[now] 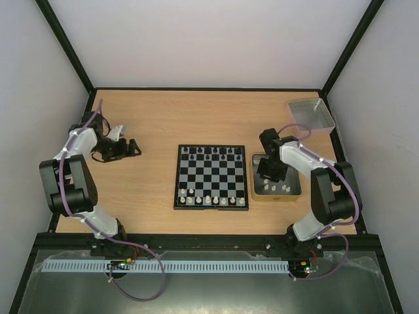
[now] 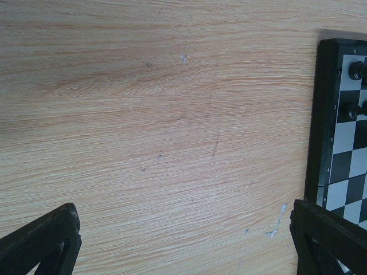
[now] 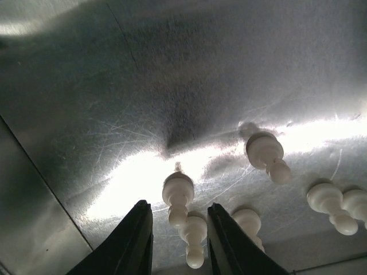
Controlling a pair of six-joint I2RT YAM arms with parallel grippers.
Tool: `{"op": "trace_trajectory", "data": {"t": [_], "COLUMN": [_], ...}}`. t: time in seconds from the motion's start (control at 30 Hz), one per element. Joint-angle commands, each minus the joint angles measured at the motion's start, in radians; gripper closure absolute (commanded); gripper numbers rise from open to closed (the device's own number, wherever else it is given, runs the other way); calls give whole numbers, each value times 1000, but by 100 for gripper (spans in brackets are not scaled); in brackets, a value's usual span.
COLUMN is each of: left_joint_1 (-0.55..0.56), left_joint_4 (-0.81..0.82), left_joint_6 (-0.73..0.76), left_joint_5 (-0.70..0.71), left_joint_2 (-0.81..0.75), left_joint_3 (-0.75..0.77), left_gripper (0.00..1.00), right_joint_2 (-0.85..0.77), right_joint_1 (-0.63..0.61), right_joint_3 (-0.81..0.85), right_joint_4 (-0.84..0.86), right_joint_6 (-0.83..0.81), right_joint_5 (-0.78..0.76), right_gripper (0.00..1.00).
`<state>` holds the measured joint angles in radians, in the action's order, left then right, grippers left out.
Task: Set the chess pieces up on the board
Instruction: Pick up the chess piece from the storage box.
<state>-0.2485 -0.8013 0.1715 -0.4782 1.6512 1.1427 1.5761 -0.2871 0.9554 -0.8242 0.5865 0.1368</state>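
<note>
A: White piece [image 3: 178, 195] standing in tray [image 3: 86, 86], right of board [image 1: 211, 176]. Straddled by right gripper [image 3: 179, 207], jaws narrow, not yet pinching.

B: Second piece [image 3: 194, 238] right against it. Centre on the upper one, close slowly. Left gripper [image 2: 183, 235] wide, nothing held.

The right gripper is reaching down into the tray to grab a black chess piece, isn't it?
No, the colour is wrong. The right gripper is reaching down into the tray to grab a cream-white chess piece, not a black one. The right wrist view shows it.
</note>
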Motion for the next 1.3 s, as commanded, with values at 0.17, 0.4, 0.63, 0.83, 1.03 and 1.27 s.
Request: {"op": "trace_trajectory", "data": {"t": [0.17, 0.4, 0.63, 0.83, 1.03, 1.27], "left_joint_1": [3, 3, 2, 3, 4, 5], "left_joint_4": [-6, -6, -5, -6, -9, -6], "left_joint_6": [-7, -7, -7, -7, -7, -7], "left_joint_5": [-1, -1, -2, -2, -4, -9], "left_joint_2": [4, 7, 7, 5, 4, 2], "left_joint_3": [-3, -3, -1, -1, 0, 1], "left_gripper": [1, 1, 1, 1, 1, 1], "right_joint_2": [-2, 16, 36, 36, 7, -62], "right_joint_1": [2, 5, 4, 5, 4, -74], "right_joint_3": [-34, -27, -20, -30, 0, 178], "right_joint_4": [26, 29, 33, 36, -6, -174], "right_joint_6": [-10, -11, -15, -15, -14, 3], "right_joint_5": [0, -5, 0, -2, -13, -92], "right_gripper": [81, 85, 87, 92, 97, 97]}}
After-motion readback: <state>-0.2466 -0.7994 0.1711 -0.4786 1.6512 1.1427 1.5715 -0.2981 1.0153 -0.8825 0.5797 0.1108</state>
